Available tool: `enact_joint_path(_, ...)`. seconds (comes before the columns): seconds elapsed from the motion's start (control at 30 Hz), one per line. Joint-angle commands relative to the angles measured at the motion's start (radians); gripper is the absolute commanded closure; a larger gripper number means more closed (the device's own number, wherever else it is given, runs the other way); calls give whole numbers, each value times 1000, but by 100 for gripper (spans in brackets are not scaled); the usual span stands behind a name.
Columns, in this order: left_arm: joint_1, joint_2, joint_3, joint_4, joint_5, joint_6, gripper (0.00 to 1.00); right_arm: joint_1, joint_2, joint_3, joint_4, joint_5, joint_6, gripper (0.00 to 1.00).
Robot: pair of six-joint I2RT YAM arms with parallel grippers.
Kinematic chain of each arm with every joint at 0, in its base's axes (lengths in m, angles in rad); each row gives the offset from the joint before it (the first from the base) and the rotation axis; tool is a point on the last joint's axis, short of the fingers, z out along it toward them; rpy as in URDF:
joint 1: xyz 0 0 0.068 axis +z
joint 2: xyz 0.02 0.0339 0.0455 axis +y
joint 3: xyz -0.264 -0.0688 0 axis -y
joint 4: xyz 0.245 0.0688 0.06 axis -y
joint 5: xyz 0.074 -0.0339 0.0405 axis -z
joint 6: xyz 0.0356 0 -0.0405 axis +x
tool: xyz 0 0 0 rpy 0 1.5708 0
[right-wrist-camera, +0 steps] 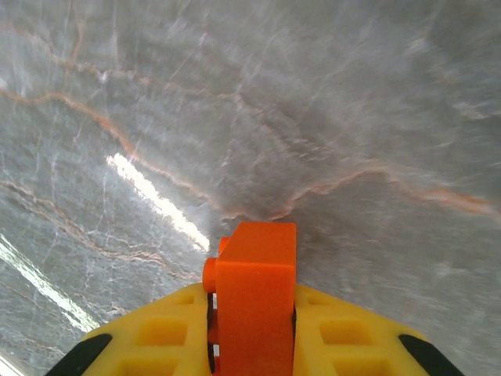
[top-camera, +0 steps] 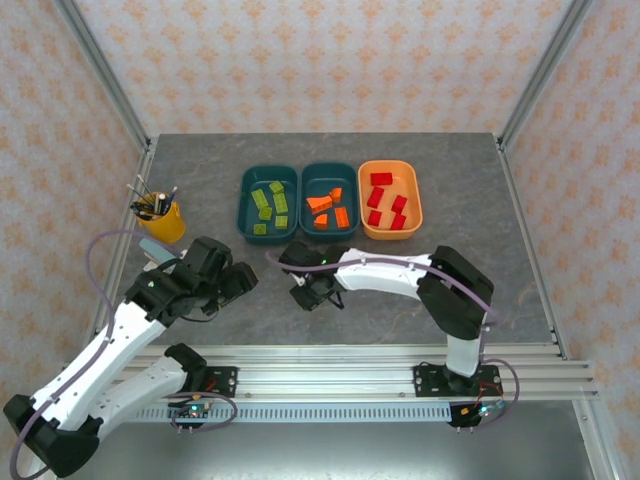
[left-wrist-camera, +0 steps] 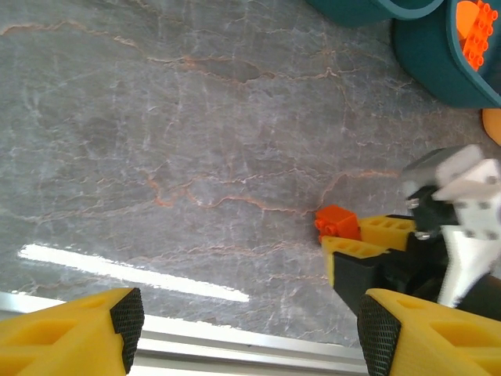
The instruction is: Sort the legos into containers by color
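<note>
A grey marbled counter (top-camera: 500,250) sits inside walls of patterned paper, and the sorting looks very nearly finished. Along the far side three trays stand in a row. The left teal tray (top-camera: 246,205) holds the yellow-green bricks (top-camera: 268,207). The middle teal tray (top-camera: 305,200) holds the orange bricks (top-camera: 330,205), and the orange tray (top-camera: 415,200) holds the red bricks (top-camera: 385,205). Each colour keeps to its own tray, with no strays mixed in.

One loose orange brick (right-wrist-camera: 254,266) is out on the bare counter, just in front of the middle teal tray. The right end effector (right-wrist-camera: 254,321) has it, fingers closed tight on its two sides, down at counter level. The left end effector (left-wrist-camera: 250,329) hangs nearby with its fingers spread wide and nothing between them.

No other loose brick shows on the counter from above, so this one appears to be the last. What remains is to lift it and drop it among the orange bricks.
</note>
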Motion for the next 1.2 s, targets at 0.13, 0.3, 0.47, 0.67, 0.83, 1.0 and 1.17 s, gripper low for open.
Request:
enact_joint_path(0.13, -9, 154, 108, 183, 4, 19, 24, -230, -110, 142, 8, -9, 151, 77)
enact_joint_path(0.3, 1, 343, 240, 267, 11, 63, 22, -366, -6, 287, 42, -34, 220, 77)
enact_joint_path(0.47, 66, 510, 364, 339, 74, 87, 20, -460, 130, 423, 118, -60, 331, 77)
enact_joint_path(0.67, 148, 657, 476, 371, 116, 144, 20, -504, 313, 598, 190, -74, 475, 77)
enact_joint_path(0.83, 173, 735, 541, 380, 125, 203, 20, -514, 445, 728, 210, -33, 607, 76)
enact_joint_path(1.0, 187, 777, 574, 393, 130, 225, 20, -520, 559, 849, 170, -3, 672, 73)
enact_joint_path(1.17, 186, 806, 616, 375, 138, 240, 20, -529, 635, 952, 87, 9, 694, 67)
